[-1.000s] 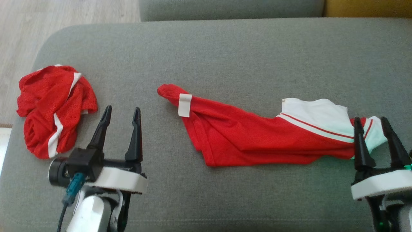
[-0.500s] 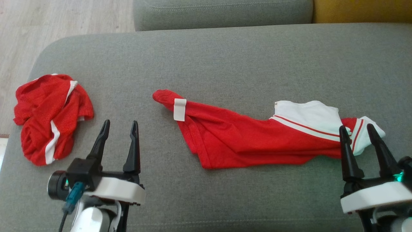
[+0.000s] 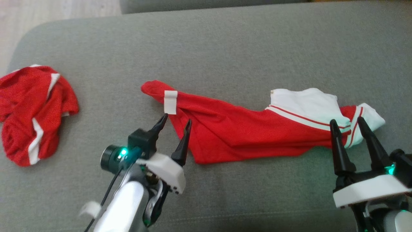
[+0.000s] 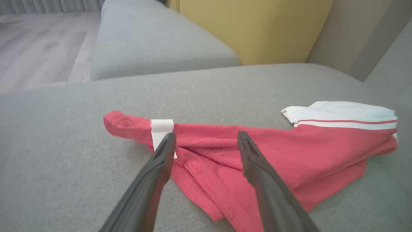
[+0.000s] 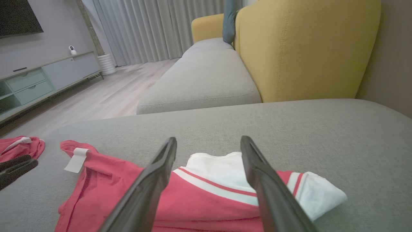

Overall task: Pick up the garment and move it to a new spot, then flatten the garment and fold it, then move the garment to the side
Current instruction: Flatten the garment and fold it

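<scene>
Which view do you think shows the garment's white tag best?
The head view: the tag lies whole and unobstructed. The left wrist view shows it closer, but a gripper finger covers its lower end. The right wrist view shows it small, at left.

Garments counted: two, both red with white trim. One long garment [image 3: 257, 135] runs from the tips of the left gripper [image 3: 177, 118] across to the tips of the right gripper [image 3: 346, 120], and one crumpled garment [image 3: 32, 109] lies well to the left of the left fingers. Grippers: two, with four dark fingers [image 3: 338, 145] in all. White label [image 3: 170, 102]: one, just beyond the left fingertips; grey cushions: two, one [image 3: 225, 48] beneath the fingers, one [image 5: 199, 80] beyond them.
</scene>
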You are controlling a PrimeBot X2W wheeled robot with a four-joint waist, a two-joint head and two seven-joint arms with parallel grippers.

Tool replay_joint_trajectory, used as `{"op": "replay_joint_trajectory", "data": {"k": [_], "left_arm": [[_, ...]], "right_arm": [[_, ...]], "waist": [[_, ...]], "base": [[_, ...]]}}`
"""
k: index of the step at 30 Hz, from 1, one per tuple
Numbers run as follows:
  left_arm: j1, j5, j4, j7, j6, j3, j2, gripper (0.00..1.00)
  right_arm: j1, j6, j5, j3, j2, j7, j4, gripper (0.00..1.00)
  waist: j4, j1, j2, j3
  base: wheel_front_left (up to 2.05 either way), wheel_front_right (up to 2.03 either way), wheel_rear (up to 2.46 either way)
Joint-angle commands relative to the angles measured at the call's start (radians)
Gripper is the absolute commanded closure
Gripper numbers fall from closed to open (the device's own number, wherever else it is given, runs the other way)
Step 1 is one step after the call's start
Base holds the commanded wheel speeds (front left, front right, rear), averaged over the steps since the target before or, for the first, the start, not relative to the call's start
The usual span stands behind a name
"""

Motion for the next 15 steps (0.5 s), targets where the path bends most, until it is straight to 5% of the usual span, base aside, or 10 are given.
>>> {"op": "replay_joint_trajectory", "data": {"k": [1, 13, 14, 15], "left_arm": [[-0.058, -0.012, 0.004, 0.003, -0.004, 0.026, -0.001, 0.00], [-0.214, -0.132, 0.337, 0.044, -0.010, -0.035, -0.023, 0.00], [-0.219, -0.139, 0.352, 0.044, -0.006, -0.040, -0.023, 0.53], [-0.223, -0.146, 0.363, 0.040, -0.003, -0.045, -0.023, 0.78]], "right_arm": [[-0.045, 0.004, 0.001, 0.023, -0.013, 0.003, -0.032, 0.00], [-0.060, 0.004, 0.030, 0.020, -0.001, 0.002, 0.003, 0.00], [-0.061, 0.004, 0.030, 0.020, -0.001, 0.002, 0.005, 0.00], [-0.062, 0.004, 0.032, 0.021, 0.000, 0.001, 0.006, 0.00]], "waist": [[-0.028, -0.0001, 0.0000, 0.027], [-0.073, -0.0001, 0.0000, 0.062], [-0.075, -0.0001, 0.0000, 0.062], [-0.076, -0.0001, 0.0000, 0.062]], "base": [[0.00, 0.00, 0.00], [0.00, 0.00, 0.00], [0.00, 0.00, 0.00], [0.00, 0.00, 0.00]]}}
